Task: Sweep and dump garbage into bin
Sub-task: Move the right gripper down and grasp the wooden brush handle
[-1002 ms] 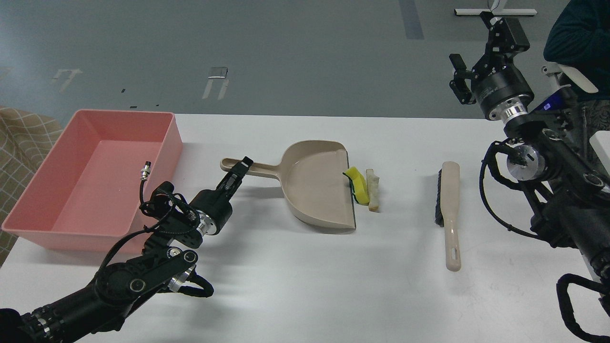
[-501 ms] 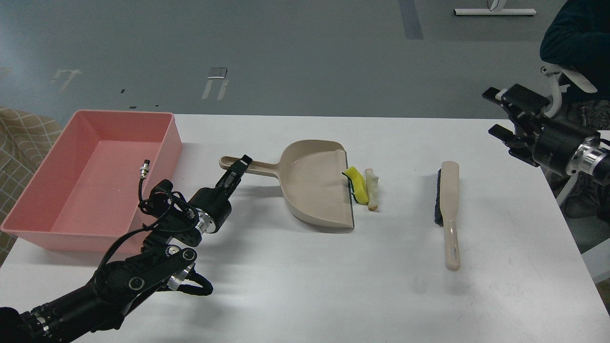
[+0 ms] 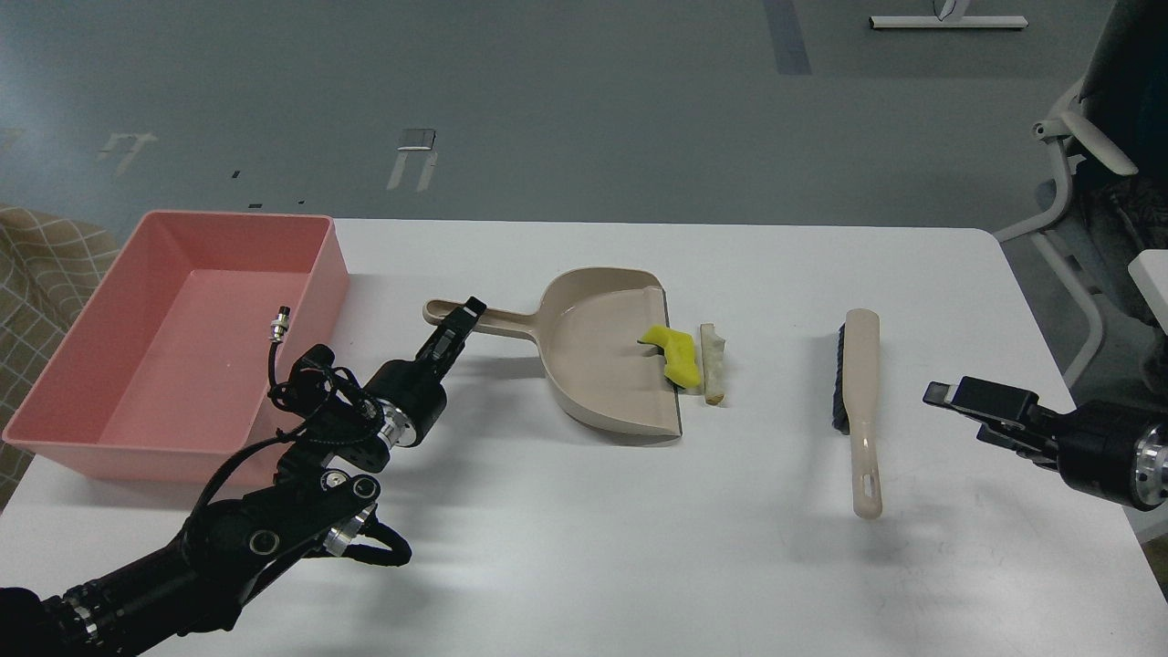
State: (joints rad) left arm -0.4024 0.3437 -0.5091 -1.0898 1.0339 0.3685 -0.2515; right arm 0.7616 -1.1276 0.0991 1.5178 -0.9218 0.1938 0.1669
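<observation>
Far left, at nine o'clock on the white table, sits the large rectangular pink plastic bin, shallow sloping walls, resting flat with its near wall just behind the left arm's elbow. Moving along, the left gripper reaches up toward one o'clock from the bottom-left corner, and its slim black fingers are pinched onto the end of the beige long-handled plastic dustpan — closed on the handle, no gap to be seen. The dustpan's scoop opens toward three o'clock, its lip lying on the table. Right at that lip, the notched yellow sponge with dark green backing is half in: one end lies on the pan floor, the rest hangs over the edge. Just beside it at three o'clock, on the bare table outside the pan, lies the pale white bread slice with tan crust, seen edge-on, touching or nearly touching the sponge. Further toward three o'clock, well apart, a beige plastic hand brush with dark bristles lies with its handle pointing to six o'clock. Far right, the right gripper comes in low, pointing toward nine o'clock at the brush, near it but not touching; whether its fingers are spread or together I cannot tell.
</observation>
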